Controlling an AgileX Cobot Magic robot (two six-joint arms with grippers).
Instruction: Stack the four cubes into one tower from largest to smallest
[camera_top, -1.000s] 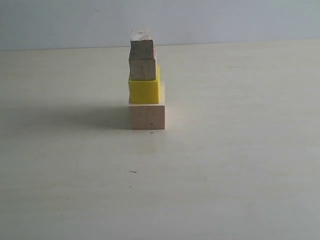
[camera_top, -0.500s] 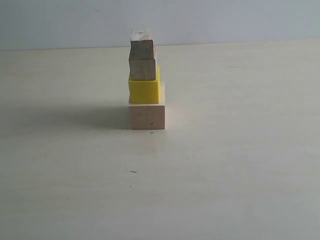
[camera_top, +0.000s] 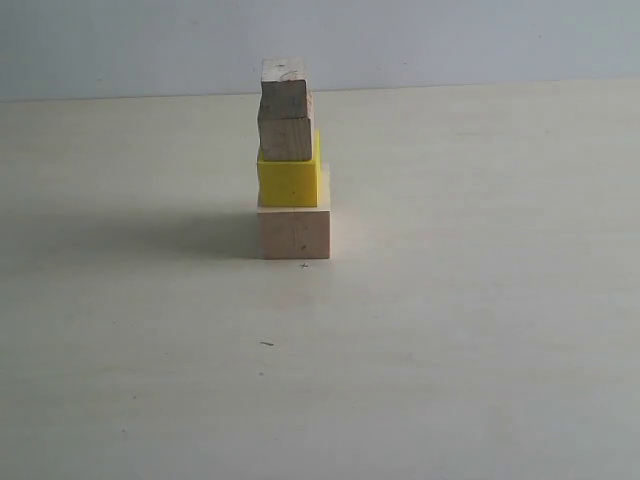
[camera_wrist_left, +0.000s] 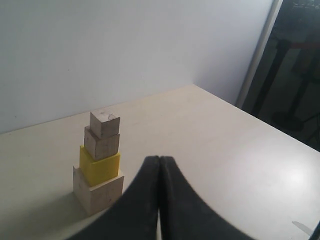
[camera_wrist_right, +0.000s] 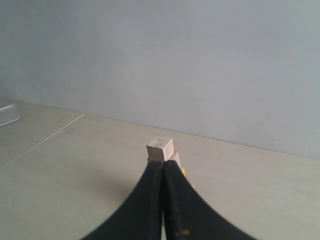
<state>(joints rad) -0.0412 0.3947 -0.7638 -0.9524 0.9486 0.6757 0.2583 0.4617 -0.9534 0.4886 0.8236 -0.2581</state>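
Pale table w/ 4-cube tower

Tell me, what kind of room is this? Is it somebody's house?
Probably a robot test room, not a house: a wide pale table carrying the tower of cubes, a bare white wall behind it, and the black left gripper and right gripper poking into view.

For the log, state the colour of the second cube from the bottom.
Bright yellow cube, clearest in the exterior view.
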